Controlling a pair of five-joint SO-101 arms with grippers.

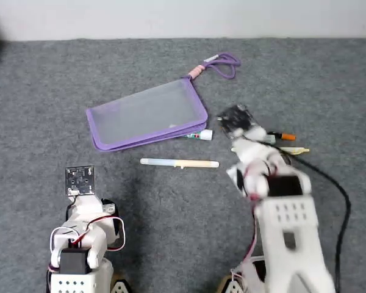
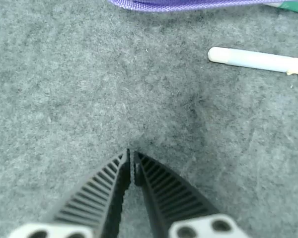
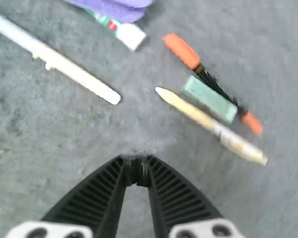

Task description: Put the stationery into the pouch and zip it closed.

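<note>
The purple translucent pouch (image 1: 146, 116) lies flat at the table's middle, its strap (image 1: 222, 64) trailing toward the back. A white-and-yellow pen (image 1: 180, 163) lies just in front of it, and a small tube (image 1: 199, 135) pokes out from the pouch's right corner. To the right lie an orange marker (image 3: 208, 79), a green eraser (image 3: 209, 99) and a yellow pen (image 3: 208, 121). My right gripper (image 3: 136, 161) is shut and holds nothing, hovering over bare carpet a little short of these three. My left gripper (image 2: 131, 153) is shut too, low over the carpet, well short of the white pen (image 2: 258, 60).
Grey carpet covers the whole table. The left arm (image 1: 85, 232) sits folded at the front left. The right arm (image 1: 274, 183) stretches over the front right, with its black cable (image 1: 341, 201) looping beside it. A pale wall borders the back edge.
</note>
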